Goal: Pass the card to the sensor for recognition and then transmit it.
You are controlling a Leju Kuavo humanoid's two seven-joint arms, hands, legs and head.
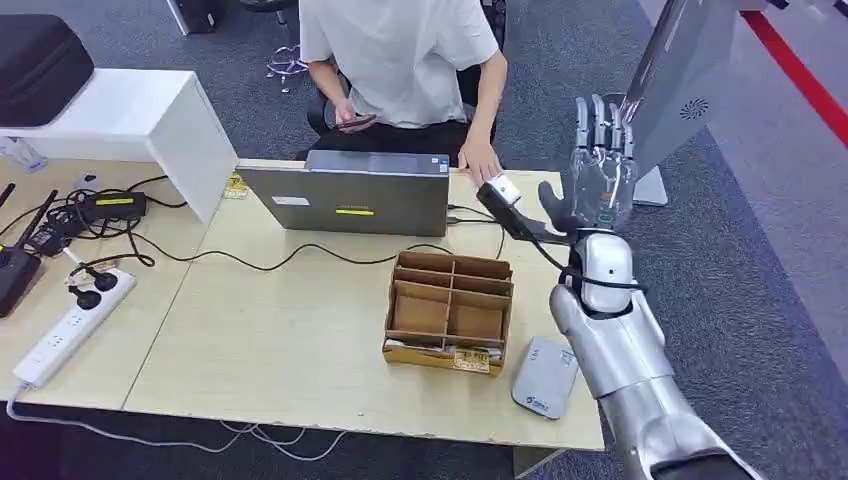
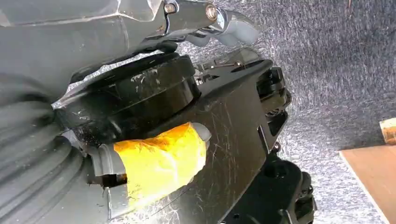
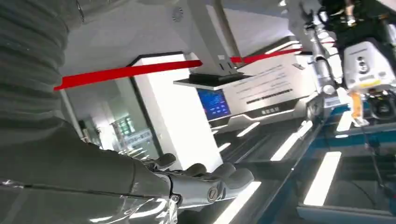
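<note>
Right robot hand (image 1: 602, 172) raised off the far right corner of the desk (image 1: 270, 350), at about 2 o'clock from the cardboard box (image 1: 450, 312). Fingers straight, together and pointing up, palm flat; nothing seen in its grip in the head view or the right wrist view.

Left robot hand (image 2: 140, 163) hangs low over grey carpet. Cannot tell whether its fingers are spread or curled.

Card: not made out for certain. Not in the raised hand. A strip of printed pieces in the box's front slot may be cards; too small to say.

A small white unit (image 1: 504, 189) on a black arm sits at 1 o'clock from the box, the right hand's own wrist camera. A person's hand (image 1: 479, 160) rests just beside it, at its 11 o'clock.

Step, as judged: hand-over end of the task, or the robot is between cards. Next move probably calls for lowering the right arm to the box and pinching a thin card by its edge.

Counts: one box, one white unit, one laptop (image 1: 350, 197), one flat grey device (image 1: 545, 378) at 4 o'clock from the box, one power strip (image 1: 70, 325), one person.
</note>
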